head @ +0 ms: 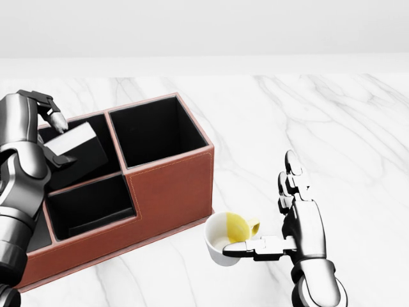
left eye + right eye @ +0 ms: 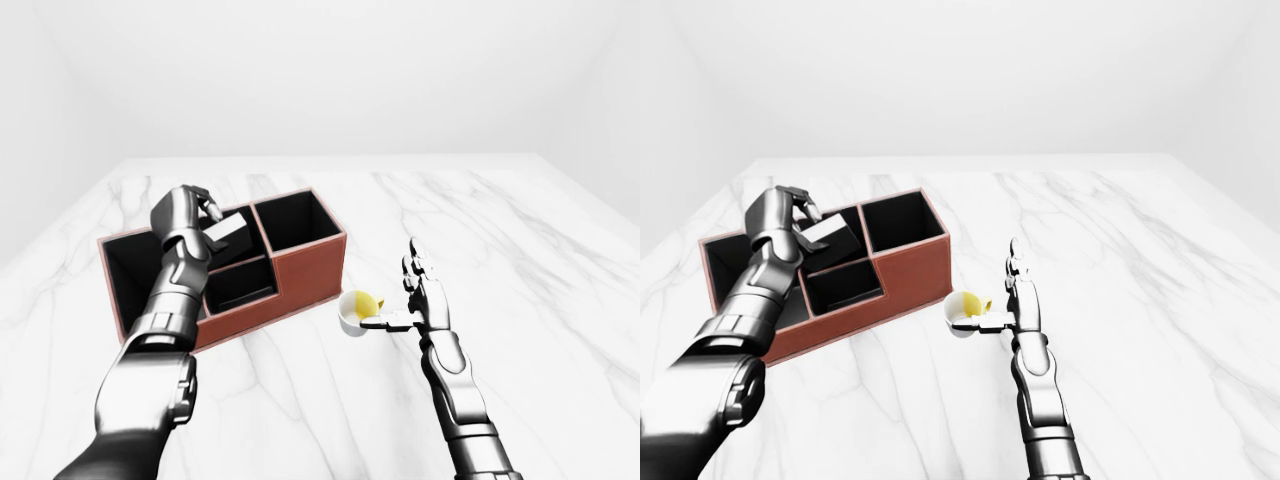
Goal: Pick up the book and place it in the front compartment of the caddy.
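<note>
The brown caddy (image 1: 172, 185) with black-lined compartments stands at the left of the head view. My left hand (image 1: 56, 137) is shut on the book (image 1: 80, 152), a dark volume with a white page edge. The book is tilted, with its lower part inside the caddy's upper-left compartment, next to the deep square compartment (image 1: 153, 131). Below the book, the shallow compartment (image 1: 89, 206) holds nothing I can see. At the lower right my right hand (image 1: 265, 211) stands open, its thumb at the rim of a white cup (image 1: 217, 246).
The white cup has a yellow inside and handle and stands just off the caddy's lower right corner. A long compartment (image 2: 130, 275) runs along the caddy's left end. The marble table (image 1: 319, 115) stretches to the right and top.
</note>
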